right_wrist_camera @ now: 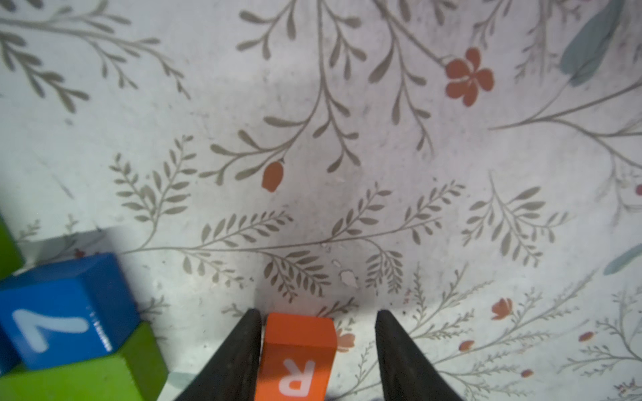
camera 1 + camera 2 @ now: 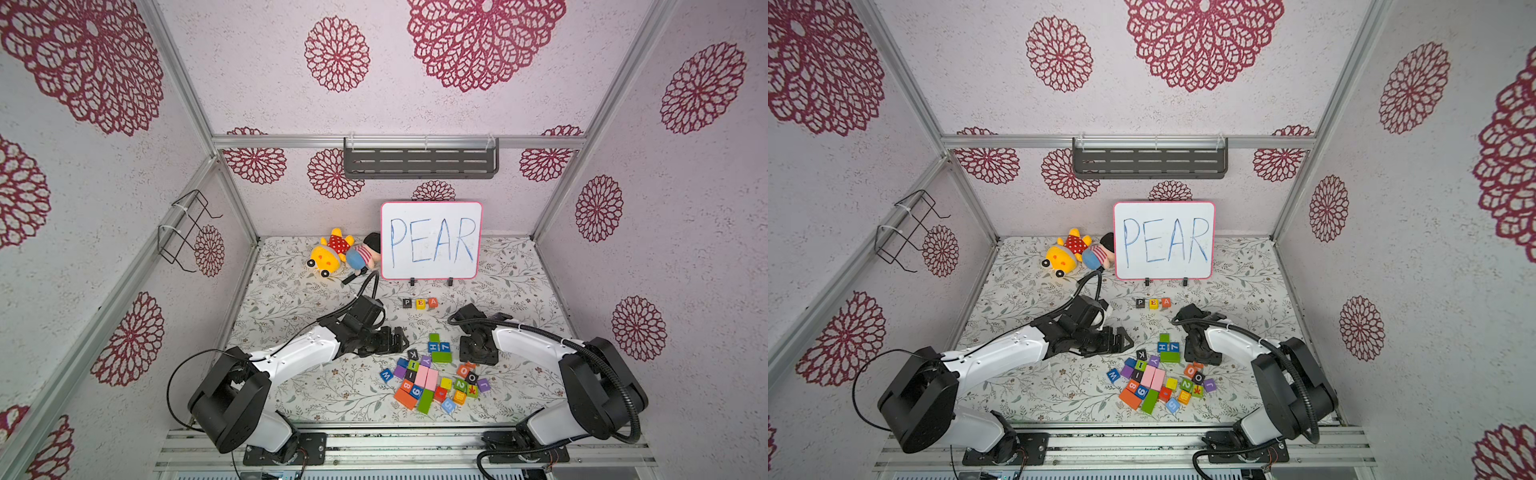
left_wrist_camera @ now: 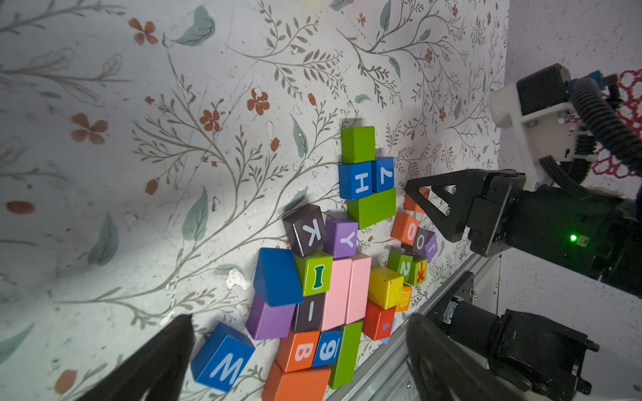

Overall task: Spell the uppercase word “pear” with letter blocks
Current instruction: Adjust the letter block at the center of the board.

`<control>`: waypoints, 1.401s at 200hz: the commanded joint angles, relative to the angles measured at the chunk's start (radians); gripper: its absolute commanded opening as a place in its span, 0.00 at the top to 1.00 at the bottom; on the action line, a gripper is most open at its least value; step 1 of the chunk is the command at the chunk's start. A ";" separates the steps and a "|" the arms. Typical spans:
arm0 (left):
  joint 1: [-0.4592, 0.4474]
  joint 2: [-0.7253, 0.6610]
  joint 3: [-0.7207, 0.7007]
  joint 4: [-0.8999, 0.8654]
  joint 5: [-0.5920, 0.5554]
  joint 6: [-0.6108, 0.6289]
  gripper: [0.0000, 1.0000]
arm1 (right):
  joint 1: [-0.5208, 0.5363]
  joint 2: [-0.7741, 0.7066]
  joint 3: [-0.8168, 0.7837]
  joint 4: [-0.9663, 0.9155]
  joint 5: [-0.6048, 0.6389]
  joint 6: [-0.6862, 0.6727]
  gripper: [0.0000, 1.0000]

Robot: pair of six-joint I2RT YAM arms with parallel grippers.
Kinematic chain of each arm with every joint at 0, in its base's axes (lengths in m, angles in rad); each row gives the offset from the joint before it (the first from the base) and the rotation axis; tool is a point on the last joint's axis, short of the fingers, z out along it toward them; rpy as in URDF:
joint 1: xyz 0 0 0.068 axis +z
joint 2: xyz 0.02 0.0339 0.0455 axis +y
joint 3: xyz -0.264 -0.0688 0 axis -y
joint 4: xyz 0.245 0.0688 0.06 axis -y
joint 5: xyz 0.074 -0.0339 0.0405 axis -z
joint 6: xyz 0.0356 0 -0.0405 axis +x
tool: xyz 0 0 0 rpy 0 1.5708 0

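Pale walls (image 2: 415,104) with crimson flower medallions enclose a leaf-patterned tabletop (image 2: 291,299); a grey slotted shelf (image 2: 420,163) hangs behind.

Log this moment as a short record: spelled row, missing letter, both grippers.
Row placed: P block, E block, A block, side by side before the whiteboard
Missing: R block, at the edge of the loose pile
Right gripper: jaws straddle the R block, one close against it, a gap at the other; open
Left gripper: open, empty, beside the pile
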 commanded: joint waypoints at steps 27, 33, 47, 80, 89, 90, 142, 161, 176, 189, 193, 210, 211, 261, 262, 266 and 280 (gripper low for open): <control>-0.006 -0.020 0.017 0.002 -0.011 0.012 0.02 | -0.013 -0.014 -0.006 -0.018 -0.019 0.032 0.45; -0.006 -0.020 0.017 0.002 -0.012 0.012 0.02 | -0.013 -0.024 -0.013 -0.018 -0.031 0.039 0.45; -0.006 -0.023 0.012 0.003 -0.016 0.012 0.02 | -0.013 -0.043 -0.037 -0.006 -0.067 0.060 0.45; -0.004 -0.033 0.004 -0.002 -0.021 0.018 0.02 | -0.015 -0.069 -0.091 0.035 -0.108 0.096 0.50; -0.004 -0.035 0.002 -0.001 -0.025 0.018 0.02 | -0.016 -0.063 -0.090 0.040 -0.096 0.094 0.54; -0.004 -0.035 0.002 -0.002 -0.024 0.018 0.02 | -0.016 -0.062 -0.090 0.040 -0.095 0.093 0.54; -0.001 -0.049 -0.004 -0.007 -0.035 0.025 0.02 | -0.018 0.013 -0.018 0.040 -0.056 0.046 0.65; 0.000 -0.047 -0.002 -0.006 -0.031 0.026 0.02 | -0.025 0.039 0.018 0.028 -0.032 0.026 0.66; 0.000 -0.045 -0.001 -0.004 -0.028 0.029 0.02 | -0.041 0.062 0.036 0.033 -0.021 0.013 0.66; 0.000 -0.044 -0.001 -0.003 -0.028 0.030 0.02 | -0.058 0.082 0.047 0.040 -0.022 0.002 0.66; 0.000 -0.044 -0.001 -0.003 -0.028 0.032 0.02 | -0.063 0.086 0.049 0.043 -0.027 -0.001 0.66; 0.003 -0.042 0.002 -0.003 -0.026 0.034 0.02 | -0.072 0.087 0.055 0.038 -0.038 -0.008 0.59; 0.002 -0.042 0.002 -0.003 -0.026 0.034 0.02 | -0.071 0.087 0.055 0.037 -0.039 -0.008 0.58; 0.009 -0.039 0.002 0.000 -0.019 0.044 0.02 | -0.070 0.006 -0.018 0.096 -0.181 0.027 0.48; 0.009 -0.040 0.002 0.000 -0.018 0.044 0.02 | -0.069 0.005 -0.020 0.099 -0.183 0.027 0.48; 0.009 -0.038 0.002 0.001 -0.019 0.044 0.02 | -0.070 0.002 -0.022 0.105 -0.186 0.028 0.49; 0.010 -0.039 0.001 0.001 -0.018 0.045 0.02 | -0.068 0.005 -0.026 0.127 -0.207 0.038 0.50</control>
